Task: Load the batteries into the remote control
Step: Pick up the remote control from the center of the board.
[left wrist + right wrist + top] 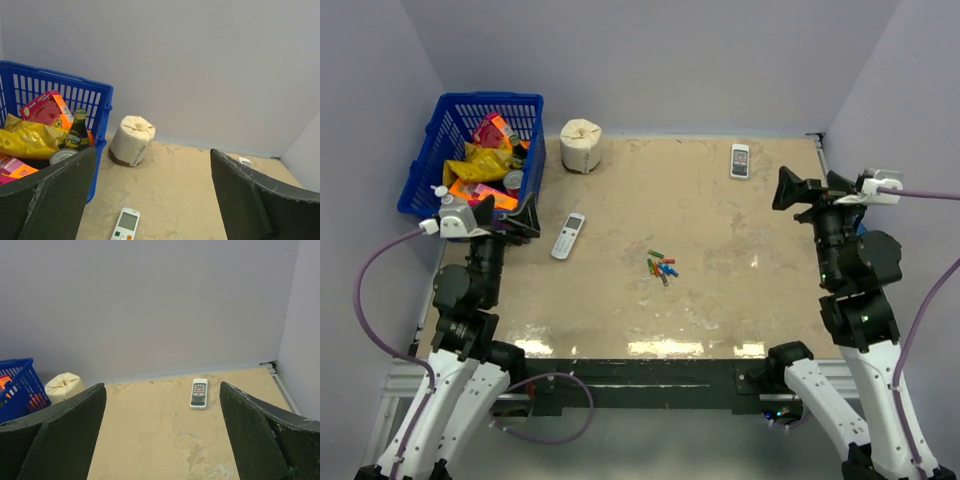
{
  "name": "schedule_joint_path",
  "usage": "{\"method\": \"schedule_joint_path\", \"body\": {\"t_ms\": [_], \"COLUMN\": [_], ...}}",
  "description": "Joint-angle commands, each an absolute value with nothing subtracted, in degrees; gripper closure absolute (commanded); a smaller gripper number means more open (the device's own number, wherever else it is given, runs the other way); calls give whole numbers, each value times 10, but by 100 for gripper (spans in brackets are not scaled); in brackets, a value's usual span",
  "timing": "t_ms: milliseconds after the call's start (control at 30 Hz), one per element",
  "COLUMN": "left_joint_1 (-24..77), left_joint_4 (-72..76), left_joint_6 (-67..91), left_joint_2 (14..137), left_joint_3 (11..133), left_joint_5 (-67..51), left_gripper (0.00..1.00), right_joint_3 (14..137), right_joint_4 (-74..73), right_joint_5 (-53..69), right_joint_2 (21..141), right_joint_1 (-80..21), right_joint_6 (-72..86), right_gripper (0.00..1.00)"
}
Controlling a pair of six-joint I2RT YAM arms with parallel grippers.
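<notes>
Top external view, and both arms sit drawn back at the sides of the table (750, 290). The left claw (506, 213) hovers at the left edge of the frame, spread wide with nothing between its jaws. The right claw (813, 188) mirrors it at the right edge, equally wide and empty. The batteries (662, 267) lie in a loose little cluster just below the centre of the frame, green, red, blue and orange, flat on the table and well apart from both claws. The remote control (568, 236) lies to their left, slightly tilted, its screen end toward the top of the frame, near the left claw but not touching it. In the left wrist view it pokes in at the bottom edge, face up, between the two dark fingers (50, 200). The upper left holds a blue basket (525, 100) packed with snack packs and a bottle, with a paper roll (581, 145) just to its right. A shorter white handset (740, 160) lies at upper right, near the back wall.
</notes>
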State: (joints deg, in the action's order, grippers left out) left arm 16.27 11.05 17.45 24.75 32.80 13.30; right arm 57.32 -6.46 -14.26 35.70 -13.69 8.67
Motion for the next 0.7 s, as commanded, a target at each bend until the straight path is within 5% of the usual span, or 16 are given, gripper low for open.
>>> {"method": "schedule_joint_path", "body": {"t_ms": [0, 667], "left_joint_1": [166, 179], "left_joint_4": [94, -205], "left_joint_6": [184, 221], "left_joint_2": [289, 589], "left_joint_3": [376, 574], "left_joint_5": [112, -57], "left_gripper": [0, 0], "right_joint_3": [576, 588], "right_joint_4": [-46, -77], "right_joint_5": [-141, -72], "right_joint_2": [381, 524], "right_joint_1": [-134, -134], "right_joint_6": [123, 256], "right_gripper": [2, 2]}}
